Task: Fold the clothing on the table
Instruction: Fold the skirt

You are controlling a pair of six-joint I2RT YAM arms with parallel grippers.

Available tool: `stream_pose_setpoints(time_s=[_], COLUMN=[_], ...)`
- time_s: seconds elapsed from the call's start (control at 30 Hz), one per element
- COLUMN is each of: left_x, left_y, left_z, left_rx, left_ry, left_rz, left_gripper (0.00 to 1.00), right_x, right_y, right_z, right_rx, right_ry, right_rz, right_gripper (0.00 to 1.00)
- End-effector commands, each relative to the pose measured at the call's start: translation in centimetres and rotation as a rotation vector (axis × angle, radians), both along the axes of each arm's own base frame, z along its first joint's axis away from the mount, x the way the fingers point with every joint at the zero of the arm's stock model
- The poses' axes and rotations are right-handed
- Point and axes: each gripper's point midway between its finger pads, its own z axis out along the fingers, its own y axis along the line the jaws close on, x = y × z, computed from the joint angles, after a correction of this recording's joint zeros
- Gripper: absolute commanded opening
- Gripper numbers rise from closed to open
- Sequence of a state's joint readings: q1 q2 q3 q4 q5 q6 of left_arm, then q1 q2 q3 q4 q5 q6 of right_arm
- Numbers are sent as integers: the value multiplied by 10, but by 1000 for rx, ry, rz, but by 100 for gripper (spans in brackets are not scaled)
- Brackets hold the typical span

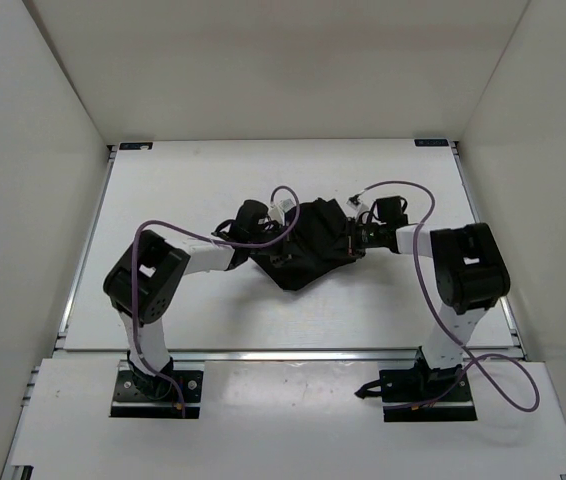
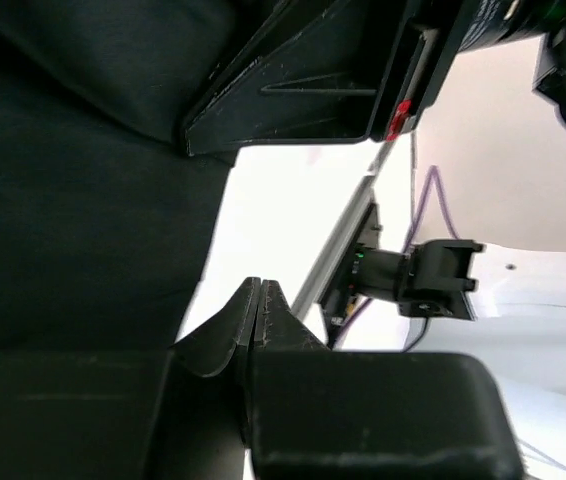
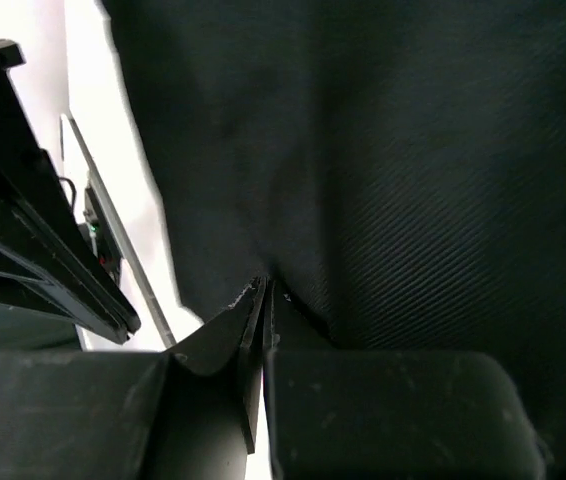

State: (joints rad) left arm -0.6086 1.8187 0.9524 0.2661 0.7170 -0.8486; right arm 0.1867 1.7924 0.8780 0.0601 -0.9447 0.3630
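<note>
Base plates (image 1: pixel 153 392): you have both arms bolted at the near edge of the counter (image 1: pixel 193 180), side by side and well apart.
Left arm (image 1: pixel 178 262): its elbow is bent near the left rail and the forearm reaches inward to the left side of the clothing (image 1: pixel 313 248).
Left jaws: pressed together, tips meeting in a thin seam. The black fabric hangs against their left side with its edge running down to that finger. You cannot tell from the wrist view whether a fold is caught between them.
Right arm (image 1: pixel 463 270): it mirrors the other one, with the elbow near the right rail and the forearm reaching inward to the garment's right side.
Right jaws: pressed together and pinching the clothing. The cloth comes right down into the tips and fills most of that wrist view (its fine diagonal weave shows clearly).
Clothing: one black garment, bunched and creased, between the two wrists around the middle of the counter, its lowest corner pointing toward you.
Purple cables (image 1: pixel 393 182): they loop above each forearm, close to the garment.
Counter: white, with metal rails along its sides.
Walls (image 1: pixel 23 200): white, closing in the left, right and far sides.
</note>
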Motion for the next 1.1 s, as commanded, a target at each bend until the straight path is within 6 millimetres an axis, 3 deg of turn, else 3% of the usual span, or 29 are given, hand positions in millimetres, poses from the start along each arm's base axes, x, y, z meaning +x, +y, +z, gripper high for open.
stream_pose_setpoints(time_s=[0.0,0.23,0.33,0.5,0.57,0.7,0.83,0.97,1.07], left_x=[1,15,16,20,28,34,42,52,64], left_y=[-1,33,44,52,58,60,61,67,76], left_z=[-2,-74,-91,-94,-88,-65,-14,27,41], left_rx=[4,261,310,351,349,313,241,212,217], left_ry=[-37,-6,37,26,14,-9,-93,-201,-282], left_rz=[-11,102,140,149,179,184,208,269,339], left_gripper=[0,0,0,0,0,0,0,0,0], right_x=[13,19,21,29,39,57,71,78,85], right_y=[2,10,8,5,5,1,0,-1,-1], right_z=[-13,-40,-45,-27,-11,43,90,101,83], right_rx=[-4,-65,-66,-41,-33,-27,-10,-45,-49], right_ry=[-15,26,45,18,-22,-136,-240,-299,-266], right_rz=[42,63,49,33,26,-1,-27,-53,-60], right_gripper=[0,0,0,0,0,0,0,0,0])
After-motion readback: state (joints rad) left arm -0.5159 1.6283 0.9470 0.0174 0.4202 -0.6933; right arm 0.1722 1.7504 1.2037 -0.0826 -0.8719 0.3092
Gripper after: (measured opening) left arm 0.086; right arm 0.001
